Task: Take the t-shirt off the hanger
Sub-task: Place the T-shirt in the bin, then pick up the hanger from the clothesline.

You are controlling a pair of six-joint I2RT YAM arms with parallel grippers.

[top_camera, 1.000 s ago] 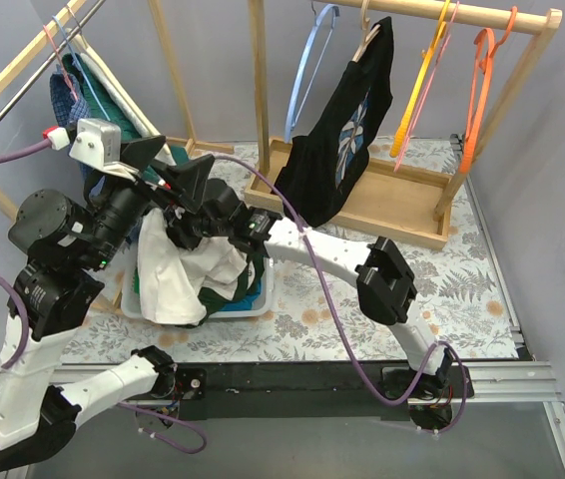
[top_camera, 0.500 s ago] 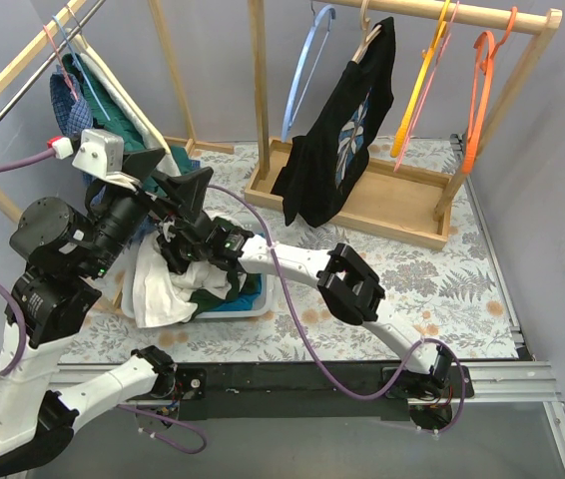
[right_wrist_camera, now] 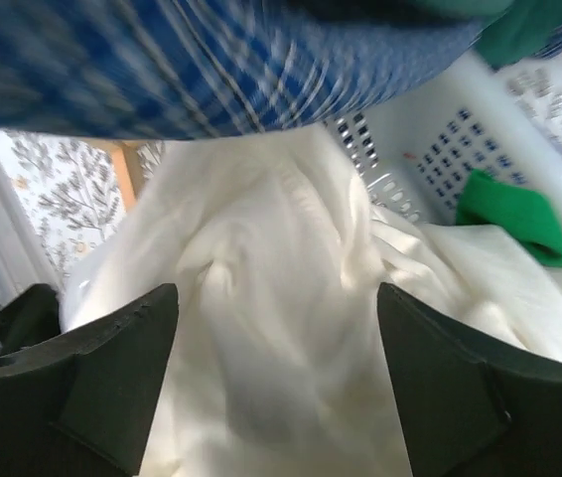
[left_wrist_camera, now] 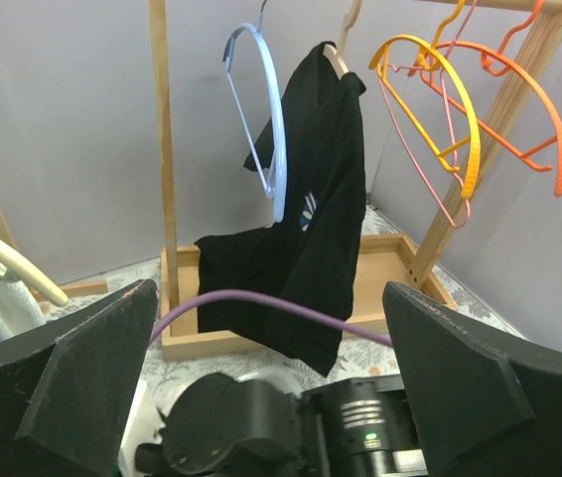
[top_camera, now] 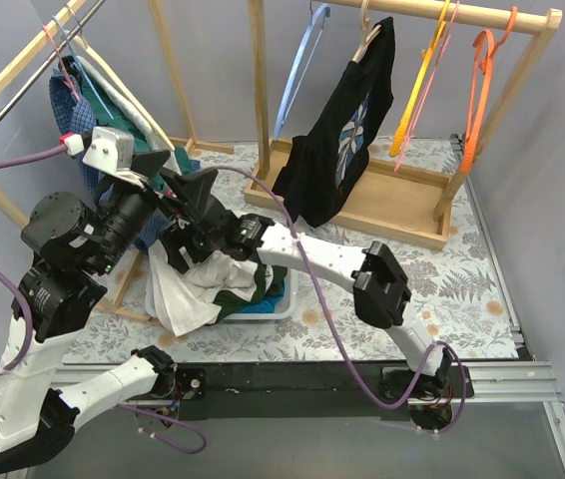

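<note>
A white t-shirt (top_camera: 188,289) lies crumpled in the white basket (top_camera: 275,299) and hangs over its left rim. My right gripper (right_wrist_camera: 276,328) hovers just above the white t-shirt (right_wrist_camera: 291,229), open, with nothing between its fingers. In the top view its jaws are visible below my left gripper. A black t-shirt (top_camera: 347,130) with a pale print hangs on a wooden hanger (top_camera: 365,40) on the back rack. My left gripper (top_camera: 178,172) is raised above the basket, open and empty, facing the black t-shirt (left_wrist_camera: 311,238).
The back rack also carries a blue hanger (top_camera: 302,70) and orange and yellow hangers (top_camera: 477,80), above a wooden base tray (top_camera: 402,200). A left rack (top_camera: 93,90) holds blue and green clothes. Green cloth (right_wrist_camera: 514,214) lies in the basket; blue plaid cloth (right_wrist_camera: 211,70) hangs overhead.
My right gripper has gone from shut to open and let go of the white t-shirt, which now rests in the basket. The basket and right arm shifted slightly right.
</note>
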